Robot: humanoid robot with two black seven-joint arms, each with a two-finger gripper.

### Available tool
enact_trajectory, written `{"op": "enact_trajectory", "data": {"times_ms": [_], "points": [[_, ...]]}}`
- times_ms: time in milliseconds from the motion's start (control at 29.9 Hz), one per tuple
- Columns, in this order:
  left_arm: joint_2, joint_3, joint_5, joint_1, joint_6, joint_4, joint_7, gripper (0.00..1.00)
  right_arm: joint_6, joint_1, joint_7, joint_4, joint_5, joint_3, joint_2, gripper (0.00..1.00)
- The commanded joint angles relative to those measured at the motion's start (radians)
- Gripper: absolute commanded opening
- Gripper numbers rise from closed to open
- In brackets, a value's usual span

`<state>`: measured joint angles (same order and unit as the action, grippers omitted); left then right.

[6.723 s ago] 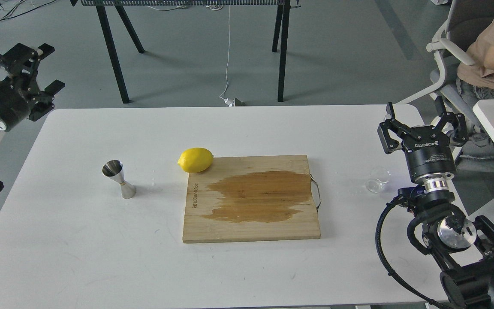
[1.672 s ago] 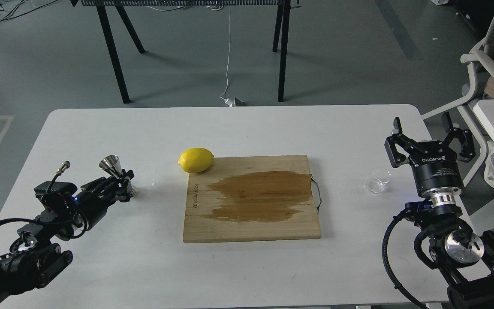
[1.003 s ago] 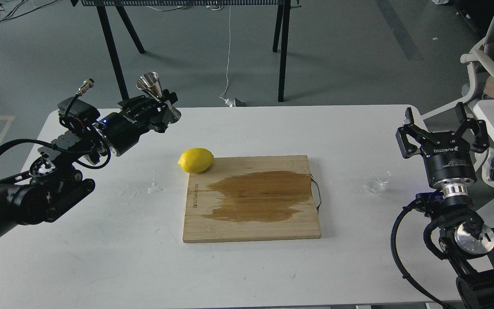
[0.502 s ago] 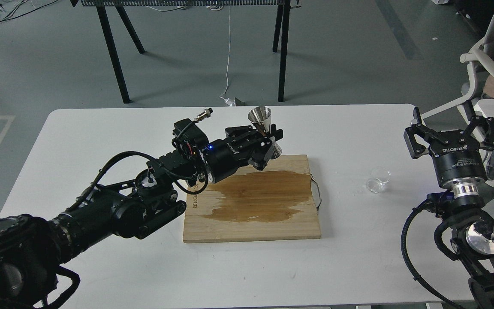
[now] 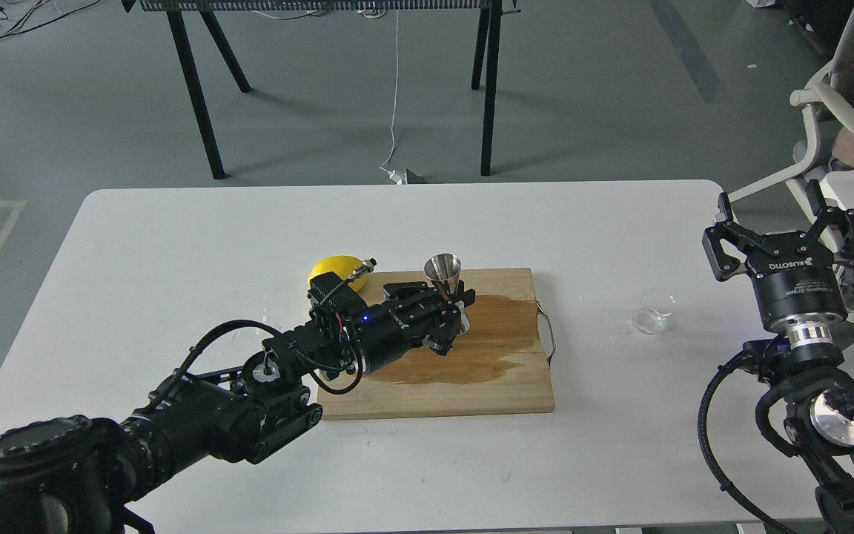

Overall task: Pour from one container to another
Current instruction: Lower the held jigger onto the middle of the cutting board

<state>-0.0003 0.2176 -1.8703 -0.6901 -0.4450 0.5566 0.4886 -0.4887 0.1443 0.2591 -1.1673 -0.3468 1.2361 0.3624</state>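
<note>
Jigger [image 5: 445, 275] upright in my left hand [image 5: 451, 311], clenched round its waist over the wet board [image 5: 501, 371], clear cup [image 5: 653, 310] just left of my released right hand [image 5: 786, 222].

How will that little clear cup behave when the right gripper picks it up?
The clear cup looks thin-walled and smooth, so probably light, slippery and fragile. Being small and low, it may skid rather than tip if the open right gripper nudges it.
</note>
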Motion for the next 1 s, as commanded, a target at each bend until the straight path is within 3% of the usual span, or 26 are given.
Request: {"op": "enact_trajectory", "data": {"times_ms": [0,401,669,970], "points": [[0.0,-0.001,0.002,0.001,-0.003,-0.026,0.0,0.11,0.0,-0.002,0.0,0.0,0.0,0.0,-0.005,0.99],[0.0,-0.001,0.008,0.032,-0.02,-0.092,0.0,0.14,0.0,-0.002,0.0,0.0,0.0,0.0,-0.007,0.99],[0.0,0.002,0.011,0.032,-0.031,-0.092,0.0,0.26,0.0,-0.002,0.0,0.001,0.0,0.0,-0.014,0.99],[0.0,0.003,0.011,0.034,-0.032,-0.087,0.0,0.32,0.0,-0.002,0.0,0.0,0.0,0.0,-0.014,0.99]]}}
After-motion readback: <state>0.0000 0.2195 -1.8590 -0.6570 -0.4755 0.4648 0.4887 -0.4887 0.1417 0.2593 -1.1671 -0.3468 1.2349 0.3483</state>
